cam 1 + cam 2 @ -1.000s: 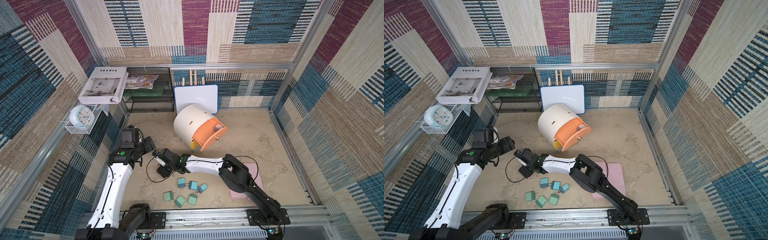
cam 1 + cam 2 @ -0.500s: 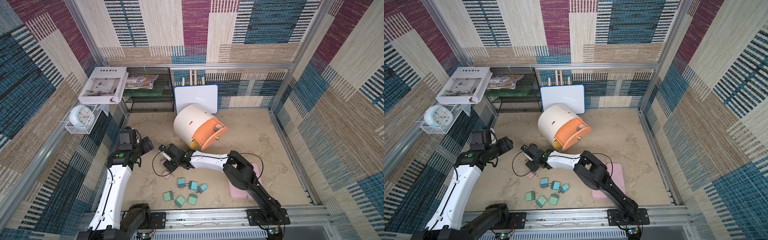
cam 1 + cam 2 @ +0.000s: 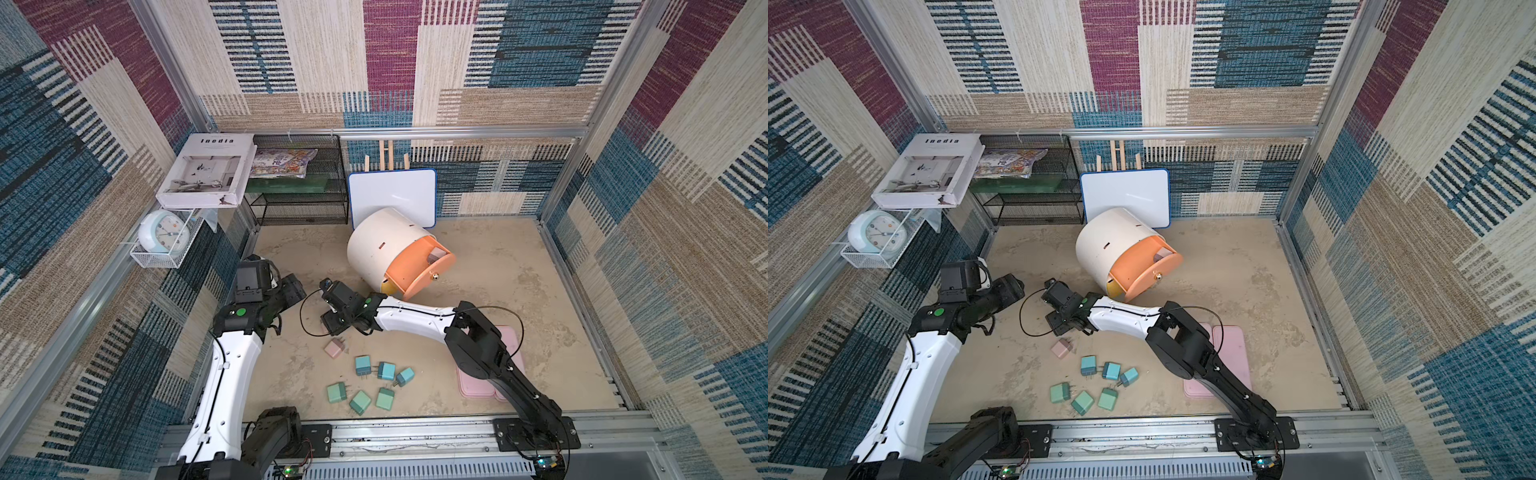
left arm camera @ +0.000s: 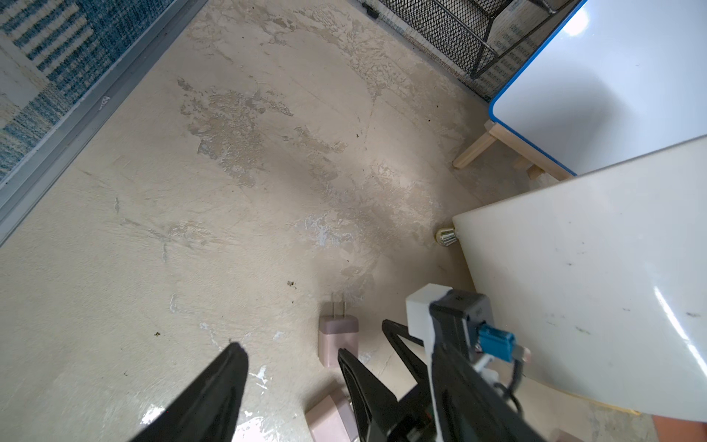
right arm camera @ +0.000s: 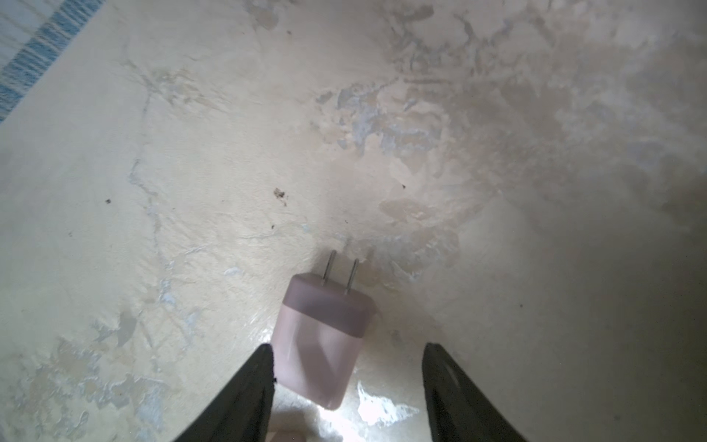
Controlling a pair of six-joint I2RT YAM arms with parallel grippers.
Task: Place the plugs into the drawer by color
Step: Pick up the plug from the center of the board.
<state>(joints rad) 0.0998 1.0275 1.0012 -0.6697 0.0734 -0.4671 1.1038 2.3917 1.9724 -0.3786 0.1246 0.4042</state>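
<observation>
The right pincer was poised over the bench, left of its middle and nearer the front edge than the back, jaws spread wide and gripping nothing. And the pink plug? It lay flat on the bench right at the fingertips, prongs aimed away from the pincer, tucked up against one finger and well apart from the other (whether that finger truly touched it, I could not tell). The top views hid it under the pincer. A second pink plug lay just beside the first, on the front-edge side, in plain sight. The left pincer hovered between all this and the left edge, likewise open and empty. Toward the back edge stood the drawer cabinet, its salmon drawer pulled out, a third pink plug sitting inside.
</observation>
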